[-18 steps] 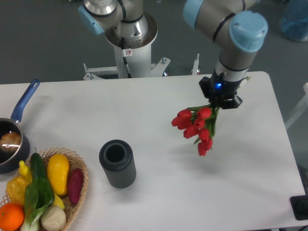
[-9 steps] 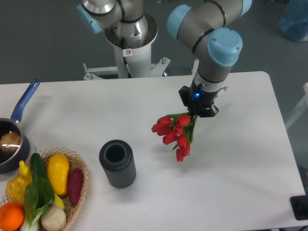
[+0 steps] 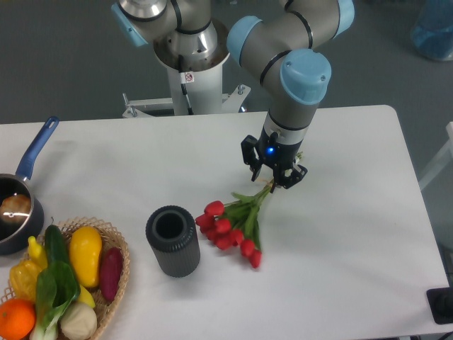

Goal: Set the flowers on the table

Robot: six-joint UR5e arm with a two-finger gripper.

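The flowers (image 3: 228,227), a bunch of red tulip buds with green stems, lie on the white table (image 3: 354,234) just right of centre. The buds point down-left and the stem ends reach up-right to the gripper. My gripper (image 3: 272,177) hangs over the stem ends with its jaws spread apart. The stems run between the fingertips, and no grip on them shows.
A dark grey ribbed cylinder vase (image 3: 172,239) stands upright just left of the buds. A wicker basket (image 3: 119,248) of vegetables sits at the front left. A dark pot (image 3: 14,212) with a blue handle is at the left edge. The robot base (image 3: 191,57) stands behind the table.
The arm has carried the flowers left and down. They hung in the air before and now rest on the table. The jaws look wider apart than before.
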